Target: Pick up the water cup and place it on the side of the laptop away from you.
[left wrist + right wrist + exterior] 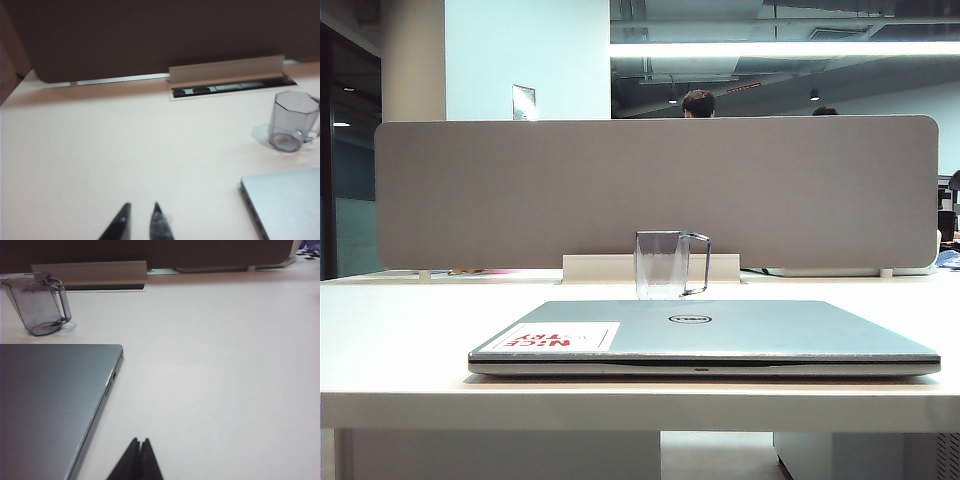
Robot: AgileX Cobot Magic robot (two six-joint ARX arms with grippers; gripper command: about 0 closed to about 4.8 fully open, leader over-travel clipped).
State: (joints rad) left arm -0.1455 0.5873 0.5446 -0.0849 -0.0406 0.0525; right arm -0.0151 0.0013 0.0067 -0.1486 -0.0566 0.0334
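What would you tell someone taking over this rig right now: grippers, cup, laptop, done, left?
Left gripper: jaws slightly apart, holding nothing, over bare table short of the laptop's corner.
Right gripper: shut, empty, over the table beside the laptop.
Water cup: upright on the table beyond the closed laptop, clear of it, in front of the divider panel.
Done: the cup looks placed on the laptop's far side.
Left: apparently nothing but parking the arms.

Dell logo on laptop [720, 335] lid; sticker [556, 338] red lettering upside-down, unreadable.
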